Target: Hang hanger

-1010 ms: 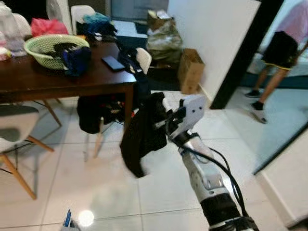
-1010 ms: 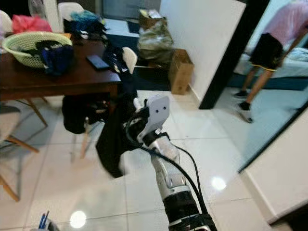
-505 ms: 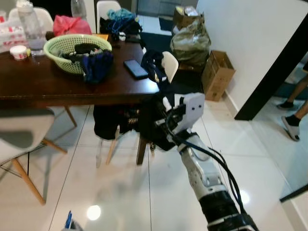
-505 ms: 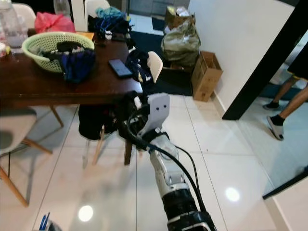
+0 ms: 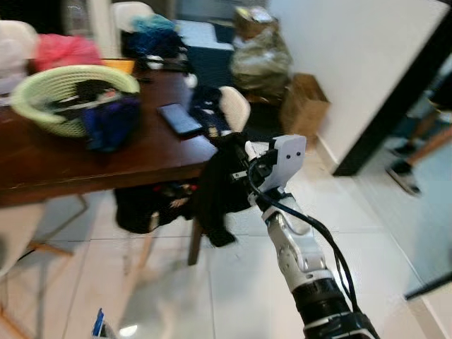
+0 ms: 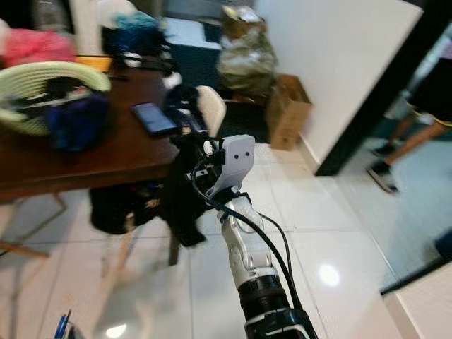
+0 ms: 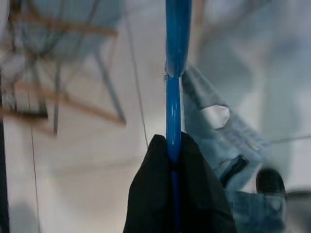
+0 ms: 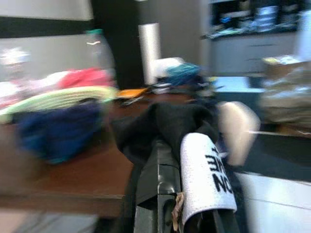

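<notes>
My right hand (image 5: 244,166) is clamped on a black cloth (image 5: 220,187) — it hangs near the table (image 5: 85,159) corner. My left hand (image 7: 171,160) is clamped on the blue hanger (image 7: 176,58) — low, over the floor.

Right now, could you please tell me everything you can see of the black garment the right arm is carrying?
The black garment is dark, soft-looking cloth, bunched around the right end effector, which is shut on it. It hangs limp in folds below the grip, clear of the floor, beside the corner of the dark wooden table. In the right wrist view it drapes over the fingers, with a white label bearing black letters, partly readable, lying against them. The pictures are blurred, so its type cannot be told.
</notes>
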Available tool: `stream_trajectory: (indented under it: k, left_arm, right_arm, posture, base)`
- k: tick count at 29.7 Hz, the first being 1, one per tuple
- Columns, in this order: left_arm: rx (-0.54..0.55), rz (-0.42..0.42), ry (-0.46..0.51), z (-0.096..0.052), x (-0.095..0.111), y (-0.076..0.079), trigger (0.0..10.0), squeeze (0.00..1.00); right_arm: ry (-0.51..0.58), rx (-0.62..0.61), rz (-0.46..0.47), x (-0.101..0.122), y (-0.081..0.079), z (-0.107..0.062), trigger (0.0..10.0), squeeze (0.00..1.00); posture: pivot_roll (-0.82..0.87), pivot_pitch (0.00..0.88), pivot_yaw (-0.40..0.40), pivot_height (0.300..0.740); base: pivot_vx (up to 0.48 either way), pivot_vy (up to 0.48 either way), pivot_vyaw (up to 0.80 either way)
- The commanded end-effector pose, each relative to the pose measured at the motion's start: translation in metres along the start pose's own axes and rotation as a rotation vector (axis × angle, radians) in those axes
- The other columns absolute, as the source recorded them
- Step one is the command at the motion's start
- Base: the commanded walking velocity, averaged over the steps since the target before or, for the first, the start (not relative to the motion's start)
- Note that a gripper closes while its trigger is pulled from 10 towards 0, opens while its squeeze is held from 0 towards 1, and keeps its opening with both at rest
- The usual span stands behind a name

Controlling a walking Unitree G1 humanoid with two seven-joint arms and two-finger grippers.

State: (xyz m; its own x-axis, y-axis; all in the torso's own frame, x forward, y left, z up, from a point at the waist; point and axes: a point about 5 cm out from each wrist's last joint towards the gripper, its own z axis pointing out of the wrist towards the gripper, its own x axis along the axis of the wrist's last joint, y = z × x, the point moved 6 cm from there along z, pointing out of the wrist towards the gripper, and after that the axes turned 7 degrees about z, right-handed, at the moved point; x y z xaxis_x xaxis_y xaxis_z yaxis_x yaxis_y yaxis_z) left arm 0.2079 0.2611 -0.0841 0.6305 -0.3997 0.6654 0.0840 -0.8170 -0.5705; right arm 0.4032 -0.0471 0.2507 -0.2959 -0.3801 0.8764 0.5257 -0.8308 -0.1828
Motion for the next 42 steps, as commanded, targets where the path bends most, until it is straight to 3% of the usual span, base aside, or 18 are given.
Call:
stream_trajectory:
  k: [1,8,9,10,11,13,17,21,28,29,32,35,39,42]
  left_arm:
    - [-0.016,0.007,0.028,-0.002,0.006,0.007,10.0,0.0]
    - [-0.017,0.01,0.041,-0.002,0.008,0.008,10.0,0.0]
    - [-0.017,0.011,0.042,-0.002,0.008,0.008,10.0,0.0]
    - [-0.019,0.014,0.043,-0.003,0.008,0.008,10.0,0.0]
    - [-0.019,0.014,0.043,-0.003,0.008,0.008,10.0,0.0]
    - [-0.023,0.017,0.046,-0.003,0.009,0.008,10.0,0.0]
    - [-0.025,0.019,0.049,-0.002,0.009,0.009,10.0,0.0]
    - [-0.02,0.017,0.048,-0.003,0.01,0.008,10.0,0.0]
    - [0.0,0.021,0.041,-0.003,0.008,0.006,10.0,0.0]
    - [-0.001,0.02,0.043,-0.003,0.009,0.005,10.0,0.0]
    - [-0.005,0.019,0.047,-0.003,0.01,0.006,10.0,0.0]
    - [-0.009,0.019,0.051,-0.003,0.012,0.007,10.0,0.0]
    - [-0.011,0.019,0.053,-0.003,0.012,0.009,10.0,0.0]
    - [-0.012,0.017,0.052,-0.005,0.012,0.01,10.0,0.0]
  right_arm:
    - [0.008,-0.022,0.009,0.001,0.006,-0.002,10.0,0.0]
    - [0.037,0.008,0.014,0.007,0.0,0.0,10.0,0.0]
    - [0.037,0.058,0.032,0.008,-0.008,0.001,10.0,0.0]
    - [0.036,0.192,0.057,0.01,-0.032,0.0,10.0,0.0]
    - [0.036,0.192,0.057,0.01,-0.032,0.0,10.0,0.0]
    - [0.034,0.347,0.085,0.015,-0.06,-0.003,10.0,0.0]
    - [0.052,0.435,0.078,0.024,-0.077,-0.002,10.0,0.0]
    - [0.07,0.425,0.112,0.03,-0.075,0.001,10.0,0.0]
    - [0.055,0.612,0.29,0.04,-0.099,-0.011,10.0,0.0]
    - [0.077,0.64,0.362,0.05,-0.103,-0.011,10.0,0.0]
    - [0.159,0.591,0.391,0.07,-0.1,0.004,10.0,0.0]
    - [0.263,0.432,0.26,0.085,-0.087,0.03,10.0,0.0]
    - [0.306,0.38,0.237,0.092,-0.086,0.041,10.0,0.0]
    - [0.304,0.372,0.247,0.09,-0.094,0.052,10.0,0.0]
  posture:
    - [0.1,0.092,-0.047,0.74]
    - [0.1,0.092,-0.047,0.74]
    - [0.11,0.09,-0.045,0.74]
    - [0.1,0.089,-0.042,0.74]
    - [0.1,0.089,-0.042,0.74]
    - [0.1,0.089,-0.042,0.74]
    - [0.1,0.089,-0.042,0.74]
    - [0.11,0.085,-0.044,0.74]
    - [0.11,0.081,-0.044,0.74]
    - [0.11,0.081,-0.044,0.74]
    - [0.11,0.081,-0.043,0.74]
    - [0.11,0.082,-0.042,0.74]
    - [0.12,0.085,-0.045,0.74]
    - [0.13,0.092,-0.052,0.74]
  base:
    - [0.458,0.0,0.0]
    - [0.458,0.0,0.0]
    - [0.458,0.0,0.0]
    - [0.458,0.0,0.0]
    - [0.458,0.0,0.0]
    - [0.458,0.0,0.38]
    - [0.457,0.0,0.76]
    - [0.401,0.0,0.0]
    - [0.046,0.0,0.0]
    - [0.0,0.0,0.0]
    - [0.0,0.0,0.0]
    - [0.0,0.0,0.0]
    - [0.0,0.0,0.0]
    - [0.0,0.0,0.0]
